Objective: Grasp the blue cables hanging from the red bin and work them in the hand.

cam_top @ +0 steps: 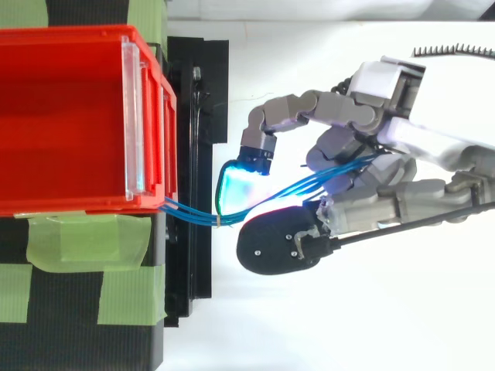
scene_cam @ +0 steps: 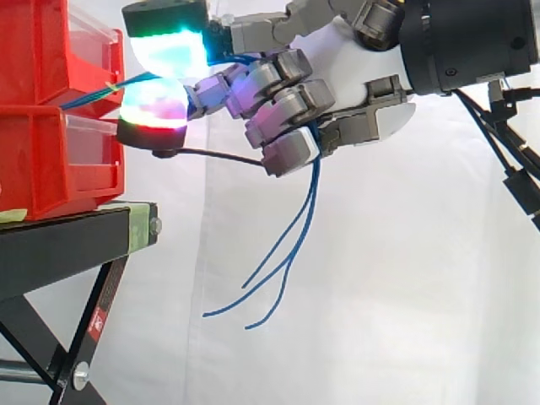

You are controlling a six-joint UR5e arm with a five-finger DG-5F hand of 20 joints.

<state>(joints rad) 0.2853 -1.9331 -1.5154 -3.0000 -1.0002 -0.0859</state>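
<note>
Subject: blue cables (scene_cam: 297,229), a small bundle of thin insulated strands. They leave the near right corner of the red bin (cam_top: 77,205) and run rightwards, drawn fairly taut, into the hand (scene_cam: 291,105). In the side view they emerge where the upper and lower bins meet; which bin feeds them cannot be told. Their free ends hang below the hand in loose curves, well clear of the black stand (scene_cam: 76,240).

Hand: closed on the bundle. The fingers are curled round the strands at the palm, and two glowing fingertips (scene_cam: 169,51) reach towards the bin, just beside its face.

Handling, as a judgement: the strands look very light, limp and smooth-jacketed. They are likely to slide between the pads and to splay apart. Best hold is on the taut span between bin and palm, where they lie together, not on the dangling tails. A hard pull risks dragging them out of the bin.

Materials: the bin is glossy moulded plastic with a clear front panel. The stand is matt black, patched with green tape (cam_top: 85,239).
</note>
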